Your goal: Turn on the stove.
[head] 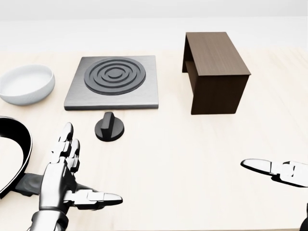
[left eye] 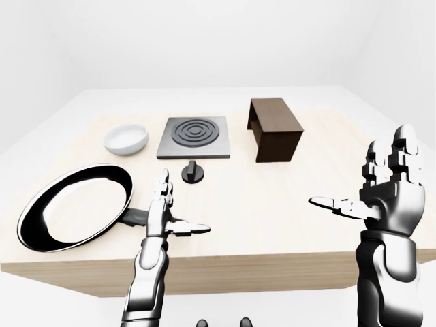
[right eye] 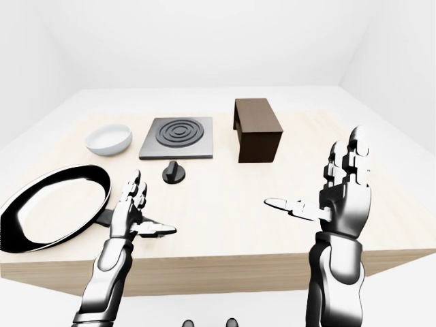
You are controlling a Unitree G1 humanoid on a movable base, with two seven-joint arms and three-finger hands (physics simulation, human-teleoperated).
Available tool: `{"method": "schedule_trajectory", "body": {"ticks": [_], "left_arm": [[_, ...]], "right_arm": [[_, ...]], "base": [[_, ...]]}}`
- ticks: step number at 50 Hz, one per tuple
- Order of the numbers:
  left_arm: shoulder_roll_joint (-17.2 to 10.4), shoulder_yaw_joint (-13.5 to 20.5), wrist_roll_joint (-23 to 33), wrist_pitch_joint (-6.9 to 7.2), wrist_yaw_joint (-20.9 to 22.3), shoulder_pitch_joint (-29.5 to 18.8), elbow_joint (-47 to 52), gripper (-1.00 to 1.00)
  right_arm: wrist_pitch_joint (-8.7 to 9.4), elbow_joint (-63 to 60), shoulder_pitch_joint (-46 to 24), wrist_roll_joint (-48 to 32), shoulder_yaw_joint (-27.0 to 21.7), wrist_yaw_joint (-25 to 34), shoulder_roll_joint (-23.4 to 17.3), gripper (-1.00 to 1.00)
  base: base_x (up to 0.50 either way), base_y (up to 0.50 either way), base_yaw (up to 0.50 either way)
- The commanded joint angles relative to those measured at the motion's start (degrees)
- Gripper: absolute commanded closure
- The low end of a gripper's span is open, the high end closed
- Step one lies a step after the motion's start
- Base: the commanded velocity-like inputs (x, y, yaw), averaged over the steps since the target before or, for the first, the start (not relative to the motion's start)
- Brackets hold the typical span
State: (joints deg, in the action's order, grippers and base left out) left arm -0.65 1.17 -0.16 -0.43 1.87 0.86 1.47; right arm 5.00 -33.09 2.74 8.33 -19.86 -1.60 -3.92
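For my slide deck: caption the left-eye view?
Both open robot hands, left and right, hover over a pale wooden table, short of the black round stove knob.

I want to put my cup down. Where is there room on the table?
Bare wood lies between the knob and the brown box, down to the table's near edge. It is crowded on the left: bowl, pan, stove.

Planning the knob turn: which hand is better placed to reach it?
Left. The open left hand sits just below the knob in the head view, nothing between them. The open right hand is raised far off toward the table's right edge.
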Motion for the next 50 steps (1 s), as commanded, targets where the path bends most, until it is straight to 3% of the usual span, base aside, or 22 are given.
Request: {"method": "schedule_trajectory", "body": {"ticks": [1,30,47,50], "left_arm": [[0.0,-0.1,0.1,-0.31,0.0,0.0,-0.4,-1.0],[0.2,-0.6,0.6,-0.56,0.0,0.3,-0.1,-1.0],[0.4,-1.2,0.7,-0.03,0.2,0.7,0.8,-1.0],[0.4,-1.2,0.9,-0.62,0.1,0.4,-0.3,-1.0]], "right_arm": [[0.0,-0.3,0.1,-0.1,0.0,0.5,0.1,-1.0],[0.0,0.1,0.4,-0.9,0.8,1.4,0.3,-1.0],[0.0,-0.8,0.5,-0.9,0.8,1.7,0.5,-1.0],[0.0,-1.5,1.0,-0.4,0.4,1.5,0.8,-1.0]], "base": [[0.26,0.0,0.0],[0.26,0.0,0.0],[0.26,0.0,0.0],[0.08,0.0,0.0]]}}
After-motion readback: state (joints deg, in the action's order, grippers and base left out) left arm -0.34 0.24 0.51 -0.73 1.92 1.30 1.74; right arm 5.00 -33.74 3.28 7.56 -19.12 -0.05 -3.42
